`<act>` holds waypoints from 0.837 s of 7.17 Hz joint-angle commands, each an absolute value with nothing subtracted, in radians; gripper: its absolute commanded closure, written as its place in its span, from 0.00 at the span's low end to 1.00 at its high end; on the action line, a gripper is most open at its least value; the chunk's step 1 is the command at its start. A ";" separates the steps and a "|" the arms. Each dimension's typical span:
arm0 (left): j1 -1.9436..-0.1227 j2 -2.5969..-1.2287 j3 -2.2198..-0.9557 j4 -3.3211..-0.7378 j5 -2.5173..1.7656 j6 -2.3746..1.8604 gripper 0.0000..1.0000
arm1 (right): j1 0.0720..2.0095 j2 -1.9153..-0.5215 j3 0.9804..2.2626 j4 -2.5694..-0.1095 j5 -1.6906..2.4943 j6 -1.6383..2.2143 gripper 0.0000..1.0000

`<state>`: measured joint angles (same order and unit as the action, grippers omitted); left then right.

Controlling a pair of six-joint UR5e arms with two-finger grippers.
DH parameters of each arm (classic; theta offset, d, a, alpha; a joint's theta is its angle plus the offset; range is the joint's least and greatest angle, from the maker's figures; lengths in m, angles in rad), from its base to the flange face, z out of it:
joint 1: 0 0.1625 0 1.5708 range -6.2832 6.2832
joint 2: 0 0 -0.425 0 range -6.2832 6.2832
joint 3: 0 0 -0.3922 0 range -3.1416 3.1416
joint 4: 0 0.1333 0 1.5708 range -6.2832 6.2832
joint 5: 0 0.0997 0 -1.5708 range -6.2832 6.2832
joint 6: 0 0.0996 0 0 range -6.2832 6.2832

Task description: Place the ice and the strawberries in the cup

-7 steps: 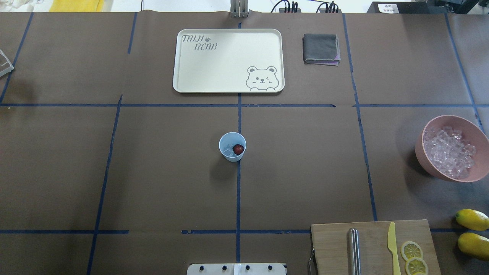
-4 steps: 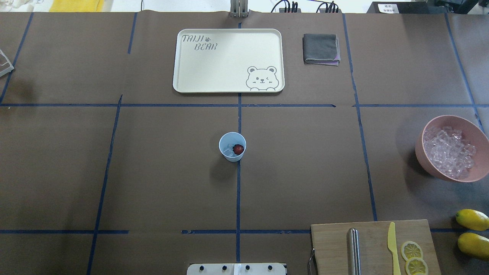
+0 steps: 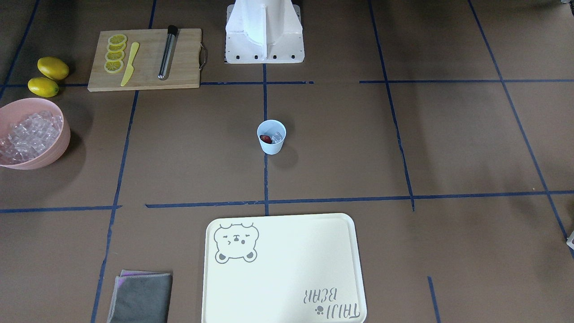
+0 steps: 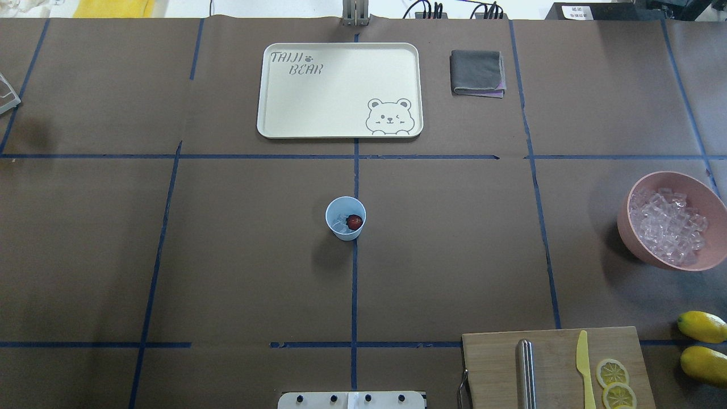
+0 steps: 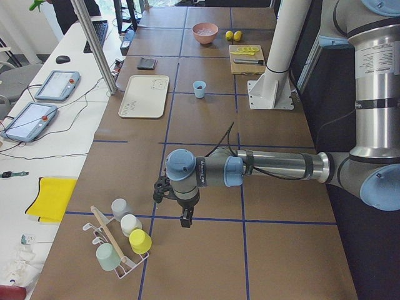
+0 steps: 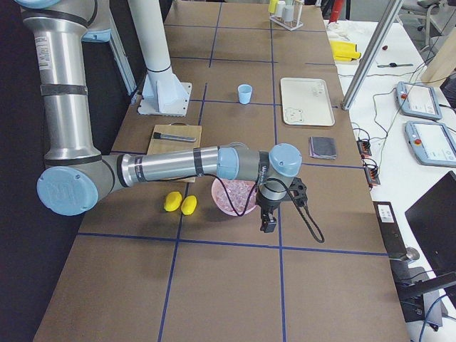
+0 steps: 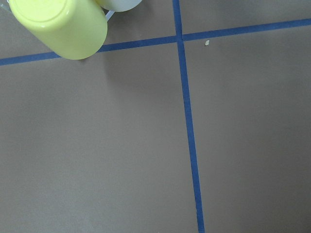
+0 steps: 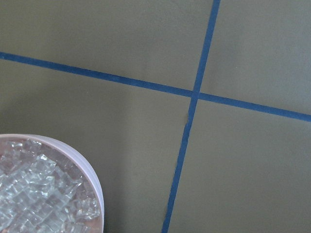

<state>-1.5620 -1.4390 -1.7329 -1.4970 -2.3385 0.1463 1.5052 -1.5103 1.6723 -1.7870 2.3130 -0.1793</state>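
Observation:
The pale blue cup (image 4: 345,218) stands upright at the table's middle, also in the front view (image 3: 271,137). Inside it lie a dark red strawberry (image 4: 355,221) and a few clear ice cubes (image 4: 339,222). More ice (image 4: 667,227) fills the pink bowl (image 4: 629,238) at the right edge. My left gripper (image 5: 185,219) hangs over the table's far left end beside a cup rack. My right gripper (image 6: 269,226) hangs just past the pink bowl. Both are far from the cup. I cannot tell whether either is open or shut.
A cream bear tray (image 4: 341,91) and a folded grey cloth (image 4: 477,72) lie at the back. A cutting board (image 4: 556,369) holds a metal rod, yellow knife and lemon slices. Two lemons (image 4: 702,326) lie beside it. A rack of upturned cups (image 5: 125,240) stands far left.

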 commanded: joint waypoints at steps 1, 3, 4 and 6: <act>-1.562 -1.439 -1.733 -1.490 -2.336 0.141 0.00 | 1.506 -1.511 1.667 -1.789 2.315 -0.179 0.00; -1.562 -1.439 -1.727 -1.489 -2.336 0.143 0.00 | 1.506 -1.516 1.664 -1.789 2.318 -0.178 0.00; -1.562 -1.439 -1.726 -1.489 -2.336 0.143 0.00 | 1.506 -1.522 1.673 -1.789 2.316 -0.178 0.00; -1.562 -1.439 -1.723 -1.489 -2.335 0.143 0.00 | 1.509 -1.534 1.675 -1.789 2.315 -0.175 0.00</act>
<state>-1.5616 -1.4389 -1.7241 -1.4895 -2.3359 0.1427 1.5079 -1.5282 1.6736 -1.7886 2.3161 -0.1772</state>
